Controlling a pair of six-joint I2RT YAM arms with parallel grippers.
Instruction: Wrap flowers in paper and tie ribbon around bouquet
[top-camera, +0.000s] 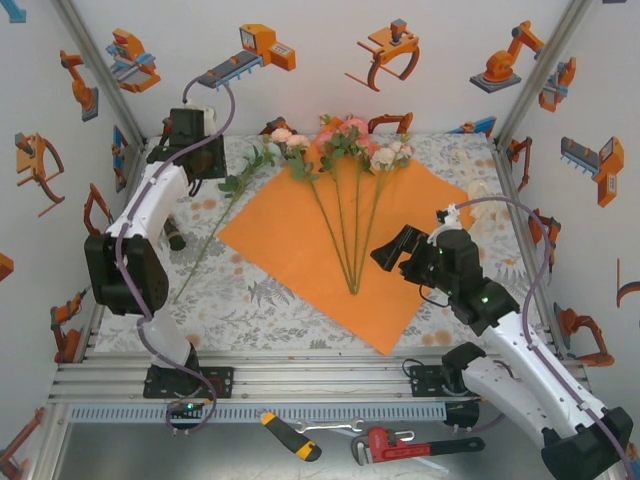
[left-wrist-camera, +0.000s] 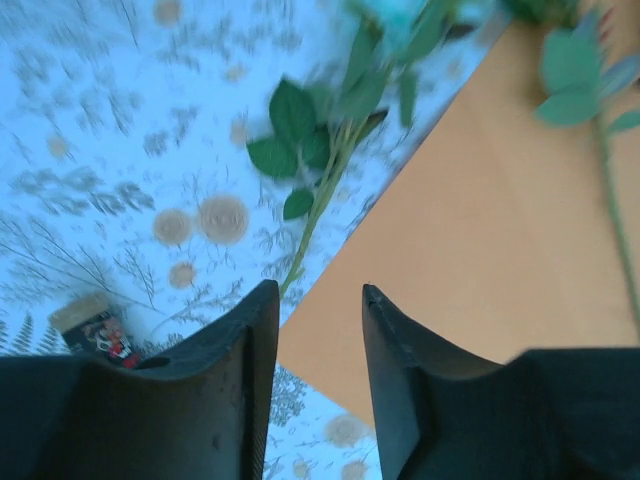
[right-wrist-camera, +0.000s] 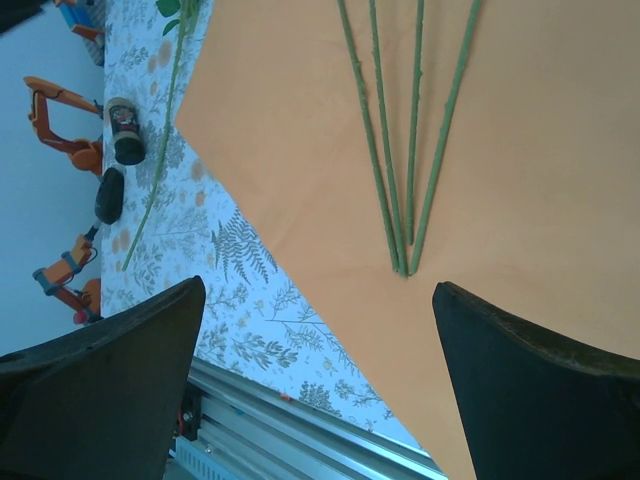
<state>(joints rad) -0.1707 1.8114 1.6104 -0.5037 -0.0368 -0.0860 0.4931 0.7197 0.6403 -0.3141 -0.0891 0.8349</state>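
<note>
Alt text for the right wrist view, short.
Four green flower stems converge to a point on the orange paper, which lies on a fern-print tablecloth. The right gripper frames the bottom, open wide and empty.

Left corner of paper (top-camera: 285, 245) bare, open approach. Flowers (top-camera: 345, 140) fan across paper centre, stems converging toward near edge. Loose stem (top-camera: 212, 232) and small bottle (top-camera: 175, 238) clutter tablecloth (top-camera: 260, 300) beside left arm (top-camera: 150, 215). Near cloth strip free.
</note>
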